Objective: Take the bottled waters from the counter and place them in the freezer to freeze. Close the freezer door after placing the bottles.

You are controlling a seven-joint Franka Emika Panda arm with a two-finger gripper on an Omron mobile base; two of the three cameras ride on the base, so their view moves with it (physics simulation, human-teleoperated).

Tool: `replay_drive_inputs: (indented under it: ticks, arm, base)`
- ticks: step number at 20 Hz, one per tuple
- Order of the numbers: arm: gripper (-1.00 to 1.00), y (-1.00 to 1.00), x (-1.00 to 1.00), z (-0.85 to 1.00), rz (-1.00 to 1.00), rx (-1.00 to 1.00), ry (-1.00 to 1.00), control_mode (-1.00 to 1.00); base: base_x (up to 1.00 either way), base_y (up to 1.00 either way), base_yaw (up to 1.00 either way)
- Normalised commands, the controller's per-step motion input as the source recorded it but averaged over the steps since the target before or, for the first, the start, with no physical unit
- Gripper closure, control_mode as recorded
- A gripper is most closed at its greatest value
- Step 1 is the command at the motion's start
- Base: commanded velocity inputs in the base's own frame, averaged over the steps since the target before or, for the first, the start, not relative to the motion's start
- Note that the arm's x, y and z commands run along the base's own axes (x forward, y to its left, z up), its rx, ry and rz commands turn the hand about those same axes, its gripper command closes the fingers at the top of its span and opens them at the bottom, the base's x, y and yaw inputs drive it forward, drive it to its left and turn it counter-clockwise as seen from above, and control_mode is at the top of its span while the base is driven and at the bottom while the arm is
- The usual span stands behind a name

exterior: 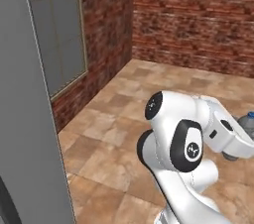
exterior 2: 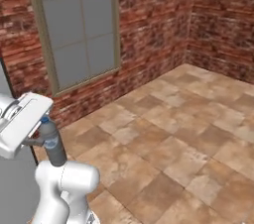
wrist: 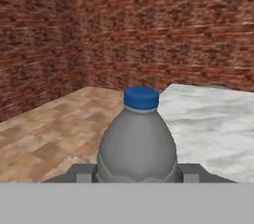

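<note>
Bottle's in my gripper (wrist: pixel 136 171) right now: a small greyish plastic water bottle (wrist: pixel 137 143) with a dark blue cap (wrist: pixel 141 98). My fingers are pulled in snug on both sides of its body, so it's held and not sitting on anything. In the hand view the bottle rises straight up between the two dark finger tips, cap at the top, shoulders rounded.

From the right base view the same bottle (exterior 2: pixel 52 144) hangs just below my white hand, tilted a bit, above my own white arm. From the left base view just a bit of it (exterior: pixel 247 121) pokes out past my wrist at the right edge.

Behind the bottle in the hand view there's a white-grey veined marble surface (wrist: pixel 213 129) on the right, and tan stone floor tiles (wrist: pixel 44 129) on the left, with red brick wall (wrist: pixel 149 34) across the back.

The base views look at a room corner: brick walls, tiled floor (exterior 2: pixel 188 134), and a tall grey-paned window with a tan frame (exterior 2: pixel 79 25). A big pale grey flat panel (exterior: pixel 27 119) stands close along the left side of the left base view; I can't tell which part of the fridge it is from here.
</note>
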Motion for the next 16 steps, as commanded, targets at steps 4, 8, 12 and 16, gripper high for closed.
replay_drive_inputs:
  ticks: [4,8,12,16]
  arm:
    - [1.00,0.00,0.00,0.00,0.00,0.00,0.00,1.00]
    - [1.00,0.00,0.00,0.00,0.00,0.00,0.00,1.00]
    - [1.00,0.00,0.00,0.00,0.00,0.00,0.00,1.00]
    - [1.00,0.00,0.00,0.00,0.00,0.00,0.00,1.00]
  base:
    - [0.27,0.00,0.77]
    - [0.01,0.01,0.82]
    - [0.02,0.00,0.82]
    - [0.20,0.00,0.75]
